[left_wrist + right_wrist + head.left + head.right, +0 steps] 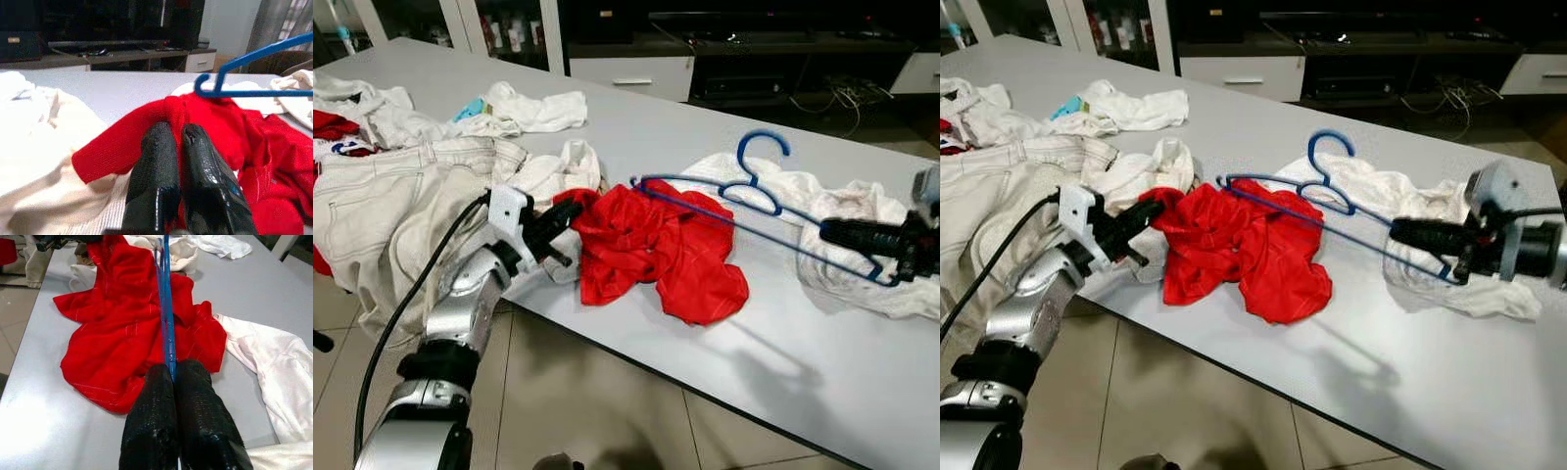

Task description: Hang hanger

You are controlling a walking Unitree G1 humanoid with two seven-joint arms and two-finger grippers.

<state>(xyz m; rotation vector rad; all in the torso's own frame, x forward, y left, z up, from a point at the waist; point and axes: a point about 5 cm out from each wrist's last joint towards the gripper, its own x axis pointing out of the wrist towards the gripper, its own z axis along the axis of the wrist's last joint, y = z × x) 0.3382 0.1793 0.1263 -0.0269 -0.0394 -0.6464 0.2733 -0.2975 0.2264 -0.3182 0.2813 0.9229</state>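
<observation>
- Right gripper (1400,233) is pinched onto one end of the blue hanger (749,196), holding it just above the table (705,323).
- Left gripper (563,217) is clamped on an edge of the red shirt (651,250).
- Done: both are grasped.
- Left: the shirt is not yet on the hanger; nothing is hung.

My surface (705,382) carries a red garment (656,245) at centre, white cloth (862,225) at three o'clock, cream trousers (391,206) at nine.
</observation>
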